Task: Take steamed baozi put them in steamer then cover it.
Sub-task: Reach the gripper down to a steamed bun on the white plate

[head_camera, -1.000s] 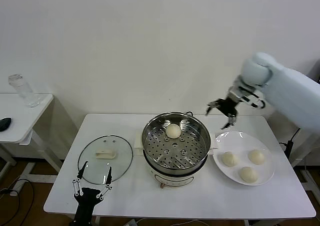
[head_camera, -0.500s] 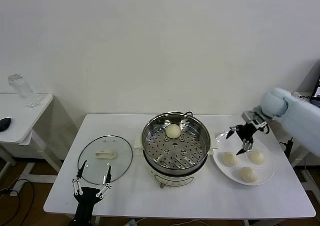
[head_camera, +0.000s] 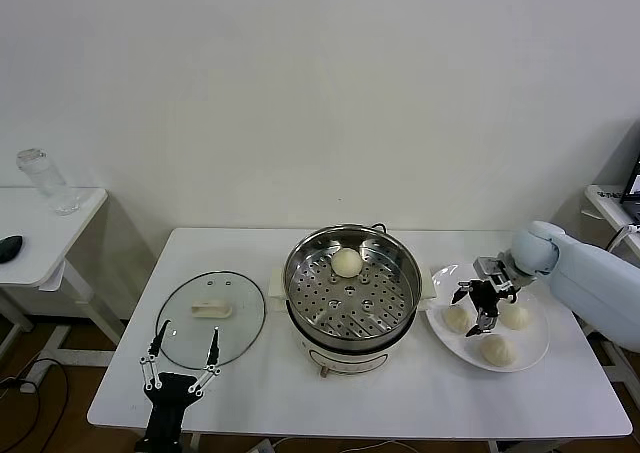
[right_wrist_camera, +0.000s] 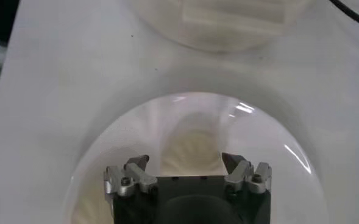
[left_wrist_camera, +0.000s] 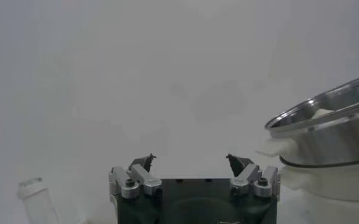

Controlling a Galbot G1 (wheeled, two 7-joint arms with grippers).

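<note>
One baozi [head_camera: 346, 262] lies in the steel steamer [head_camera: 306, 291] on its white cooker base. Three baozi lie on the white plate [head_camera: 528, 354] at the right: one at the left [head_camera: 456, 319], one at the back [head_camera: 516, 316], one at the front [head_camera: 497, 349]. My right gripper [head_camera: 472, 309] is open and hangs low over the plate, straddling the left baozi, which also shows between its fingertips in the right wrist view [right_wrist_camera: 190, 149]. The glass cover [head_camera: 211, 317] with its cream handle lies flat on the table to the left of the steamer. My left gripper [head_camera: 182, 354] is open and empty, near the table's front left edge.
A low white side table [head_camera: 40, 235] at the far left holds a clear glass bottle [head_camera: 45, 181] and a dark object [head_camera: 8, 246]. The steamer's rim [left_wrist_camera: 325, 112] shows beside my left gripper [left_wrist_camera: 190, 161]. The cooker base [right_wrist_camera: 228, 18] lies to the left of the plate [right_wrist_camera: 106, 146].
My right gripper has swung from beside the steamer rightward and down to the plate, ending open over the left baozi. The left arm has barely moved.
</note>
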